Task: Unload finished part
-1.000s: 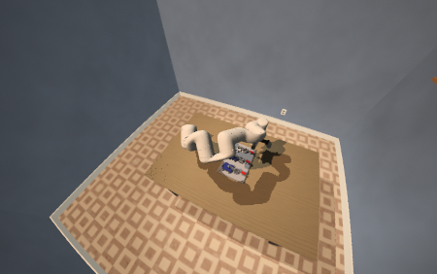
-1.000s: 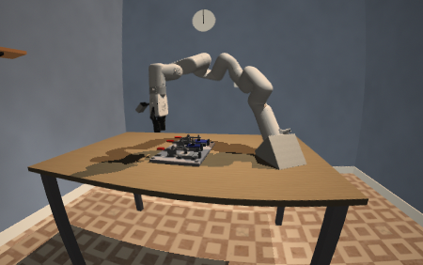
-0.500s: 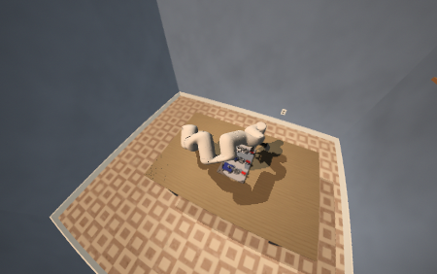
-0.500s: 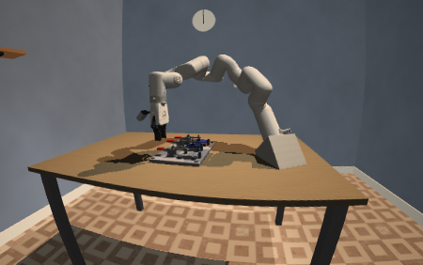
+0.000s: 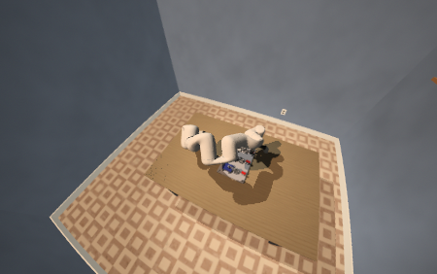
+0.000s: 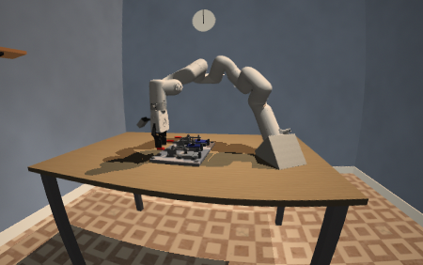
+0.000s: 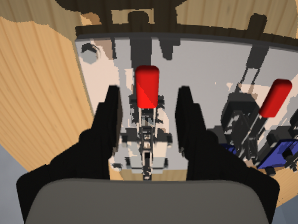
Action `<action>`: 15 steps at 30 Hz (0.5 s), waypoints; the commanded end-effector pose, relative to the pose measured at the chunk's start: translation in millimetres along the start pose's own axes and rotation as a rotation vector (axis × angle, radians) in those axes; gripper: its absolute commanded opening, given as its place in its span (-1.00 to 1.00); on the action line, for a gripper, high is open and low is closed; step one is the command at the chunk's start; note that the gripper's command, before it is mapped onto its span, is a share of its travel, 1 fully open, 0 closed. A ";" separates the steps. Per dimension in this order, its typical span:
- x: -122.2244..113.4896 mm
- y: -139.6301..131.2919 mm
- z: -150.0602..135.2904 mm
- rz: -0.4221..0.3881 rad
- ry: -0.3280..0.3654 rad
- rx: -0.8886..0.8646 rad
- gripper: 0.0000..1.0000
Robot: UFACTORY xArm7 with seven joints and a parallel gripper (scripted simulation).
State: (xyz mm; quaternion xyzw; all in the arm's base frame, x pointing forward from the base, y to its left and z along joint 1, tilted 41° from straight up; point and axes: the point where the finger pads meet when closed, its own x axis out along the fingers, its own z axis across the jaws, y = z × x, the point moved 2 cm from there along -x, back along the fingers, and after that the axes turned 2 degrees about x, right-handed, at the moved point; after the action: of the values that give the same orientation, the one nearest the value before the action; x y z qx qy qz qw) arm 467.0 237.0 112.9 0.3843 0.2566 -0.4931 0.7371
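We see the white arm (image 6: 221,70) reaching from its wedge-shaped pedestal (image 6: 296,162) over the wooden bench (image 6: 235,180) and pointing straight down at the near-left end of the grey fixture plate (image 6: 188,161). The gripper (image 7: 148,132) hangs low over that end, its jaws partly open; the two black fingers stand on either side of a toggle clamp (image 7: 147,139) with a red handle (image 7: 147,86), and we cannot tell from the wrist view whether they touch anything. Beneath that clamp lies a pale part (image 7: 120,171), which we take to be the finished part in its nest; its slot is too hidden by the clamp linkage for us to make out. To the right in the wrist view a second clamp with a red handle (image 7: 276,98) sits over a blue blank (image 7: 276,157), part of which shows past the right finger. In the top view the fixture plate (image 5: 241,178) lies just beside the arm's forearm, with a blue part (image 5: 226,168) at its left end and red marks (image 5: 244,172) toward the right; the parts there are too small for us to tell apart further. In the exterior view the gripper (image 6: 160,141) stands upright at the left edge of the plate, its tips down among the clamps, with red handles (image 6: 178,138) and a blue blank (image 6: 201,141) showing just behind it. A round clock (image 6: 203,20) hangs on the wall above.
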 end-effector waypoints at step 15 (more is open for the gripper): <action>1.8 1.3 -1.5 0.005 0.004 0.000 -0.05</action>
State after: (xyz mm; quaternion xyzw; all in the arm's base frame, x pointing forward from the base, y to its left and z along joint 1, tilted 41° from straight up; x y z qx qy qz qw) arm 468.4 236.0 110.9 0.3847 0.2566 -0.4927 0.7372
